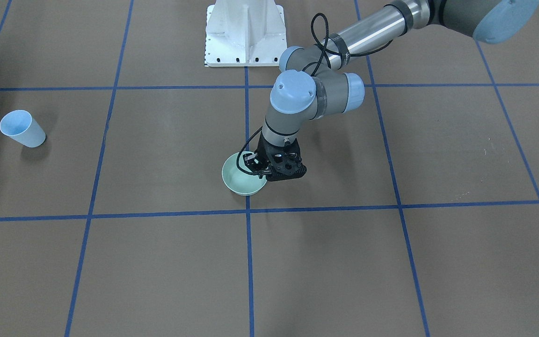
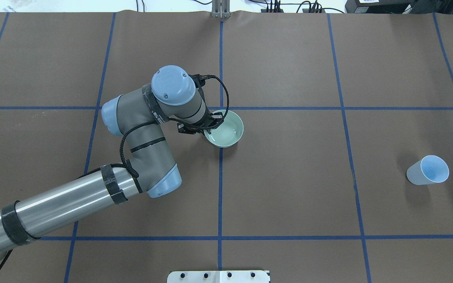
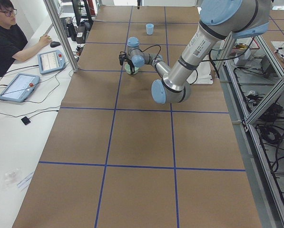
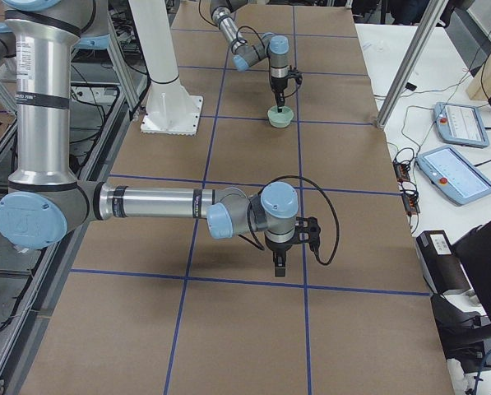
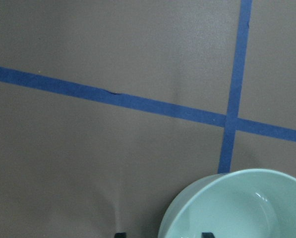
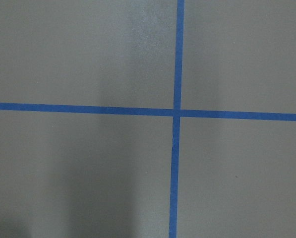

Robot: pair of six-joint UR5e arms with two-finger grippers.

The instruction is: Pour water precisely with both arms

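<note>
- Front-facing: the left gripper [image 1: 267,173] stands at the rim of the pale green bowl [image 1: 241,182]. The blue cup [image 1: 19,128] is well apart.
- Overhead: faint glints mark the inside of the empty bowl. Lettering on the left arm [image 2: 144,157] is too small to read.
- Left side: no legible writing.
- Right side: the right gripper [image 4: 278,265] hangs over the table [image 4: 229,346]; I cannot tell its opening.
- Left wrist: the fingertips [image 5: 206,234] stand apart astride the rim, gripping nothing. It should close squarely and lift level.
- Right wrist: only tape lines [image 6: 177,111].
</note>
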